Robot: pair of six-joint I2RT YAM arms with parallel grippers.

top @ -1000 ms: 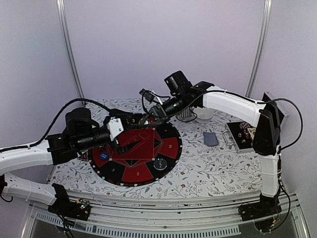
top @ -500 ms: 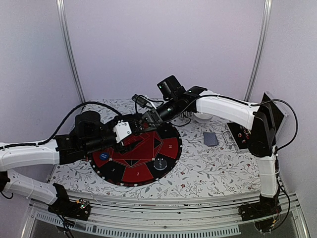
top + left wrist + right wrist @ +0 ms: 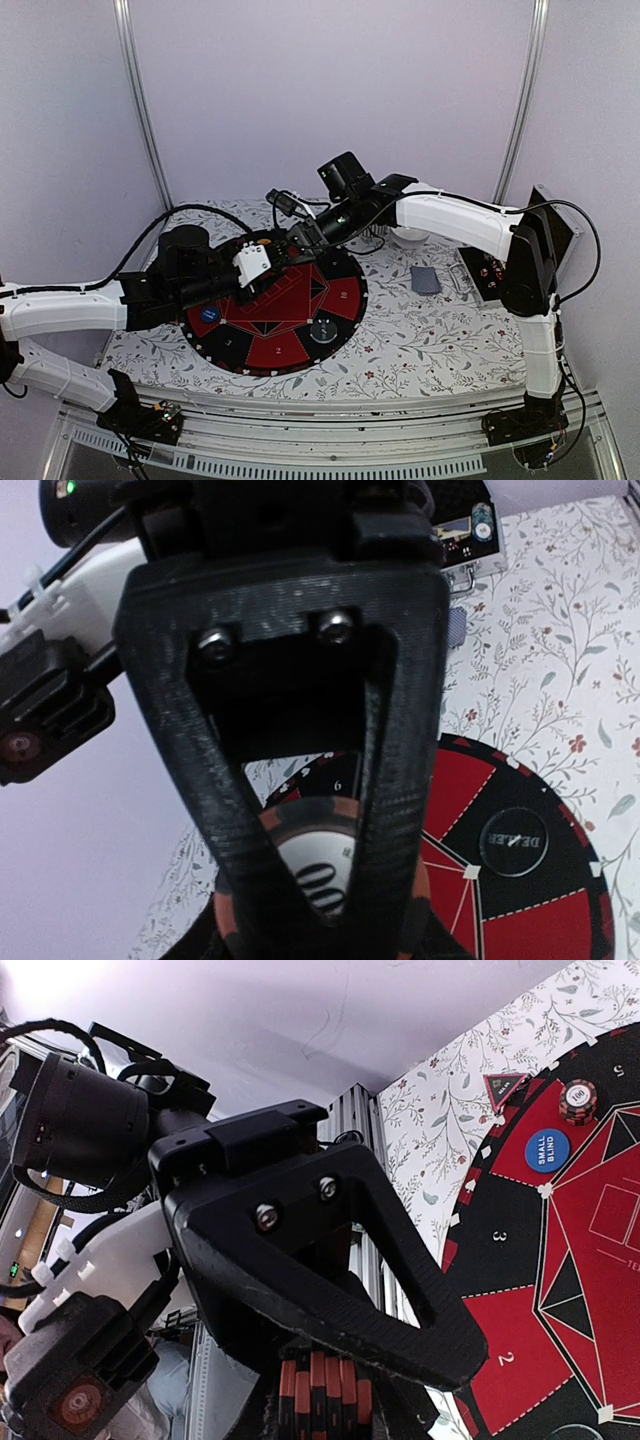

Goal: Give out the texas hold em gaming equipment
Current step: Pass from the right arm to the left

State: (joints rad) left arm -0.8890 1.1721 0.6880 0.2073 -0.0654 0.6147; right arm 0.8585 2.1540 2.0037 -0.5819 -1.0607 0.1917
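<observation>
My two grippers meet above the far middle of the round red-and-black mat (image 3: 300, 312). The right gripper (image 3: 300, 240) (image 3: 420, 1370) is shut on a stack of orange-and-black poker chips (image 3: 325, 1400), seen edge-on under its finger. The left gripper (image 3: 272, 260) (image 3: 335, 920) has come to that stack. An orange chip with a white centre (image 3: 320, 860) shows through its near finger, which hides the gap between the jaws. One orange chip (image 3: 578, 1098) lies on the mat. A grey-blue deck of cards (image 3: 426, 280) lies right of the mat.
A blue small-blind button (image 3: 210, 315) and a dealer button (image 3: 324, 330) sit on the mat. An open chip case (image 3: 492, 272) lies at the right edge, and a white bowl (image 3: 410, 235) stands behind the mat. The tablecloth is floral.
The left gripper has moved right and down to the right gripper's chip stack while its jaws narrowed. The right arm swung left at first, then held still.
</observation>
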